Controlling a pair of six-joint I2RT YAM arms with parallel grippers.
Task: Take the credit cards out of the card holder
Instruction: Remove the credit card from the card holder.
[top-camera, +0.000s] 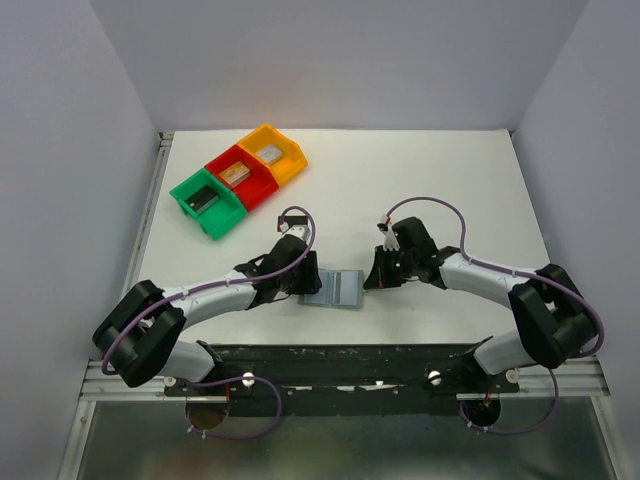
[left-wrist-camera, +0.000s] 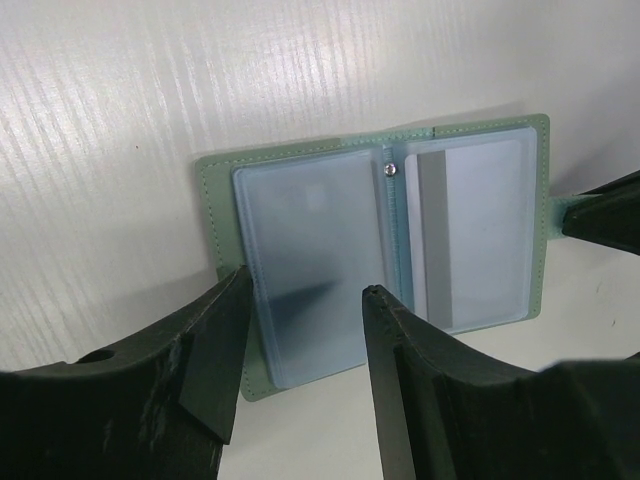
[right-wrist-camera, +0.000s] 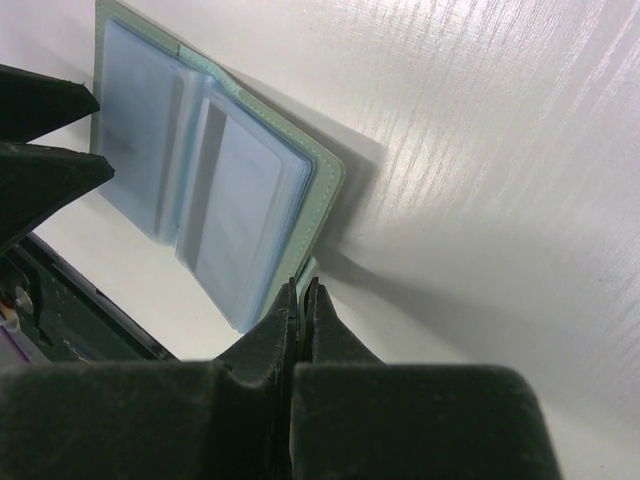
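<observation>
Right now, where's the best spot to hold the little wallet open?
Probably the right outer rim of the card holder, coming low from the right. It lies open and flat, and that green rim pokes past the clear pockets, so the right fingers can pinch it without covering them.

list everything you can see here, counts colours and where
card holder: one, grey-green with pale blue inside, lying open near the table's front edge
credit cards: count unclear, pale, in the holder's sleeves
green bin, red bin, yellow bin: one each, in a row at far left
blocks: three, one per bin: black in the green, tan in the red, grey in the yellow
table: one, white
left gripper: open, astride the holder's left panel
right gripper: shut on the holder's right edge
</observation>
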